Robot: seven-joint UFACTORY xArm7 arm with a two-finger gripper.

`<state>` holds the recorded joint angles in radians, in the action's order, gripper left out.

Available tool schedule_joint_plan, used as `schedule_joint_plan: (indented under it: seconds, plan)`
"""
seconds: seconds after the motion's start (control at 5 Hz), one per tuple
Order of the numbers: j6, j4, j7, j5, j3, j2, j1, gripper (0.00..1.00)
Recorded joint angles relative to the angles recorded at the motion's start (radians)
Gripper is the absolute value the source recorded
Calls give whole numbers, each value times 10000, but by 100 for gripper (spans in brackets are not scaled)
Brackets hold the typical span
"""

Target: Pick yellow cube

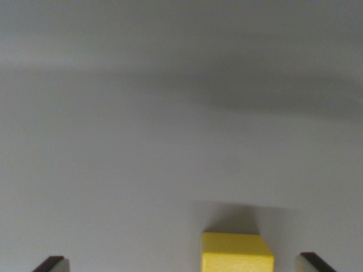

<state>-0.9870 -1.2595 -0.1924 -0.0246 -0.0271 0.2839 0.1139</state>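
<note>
A yellow cube (236, 253) sits on the grey surface at the bottom edge of the wrist view, cut off by the frame. My gripper (182, 264) is open, with one fingertip (52, 264) at the lower left and the other fingertip (313, 262) at the lower right. The cube lies between the two fingertips, nearer the right one, with a gap on each side. Nothing is held.
A plain grey surface (170, 141) fills the view. A broad soft shadow crosses its upper part, and a small shadow lies just behind the cube.
</note>
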Motion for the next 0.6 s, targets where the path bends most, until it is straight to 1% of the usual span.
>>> schedule_joint_plan:
  seconds: [0.2, 0.4, 0.6]
  plan:
    - [442, 289, -180, -46, -36, 223, 72, 0]
    - [442, 289, -180, -46, -36, 223, 72, 0]
    - [868, 567, -352, -91, -71, 438, 141, 0]
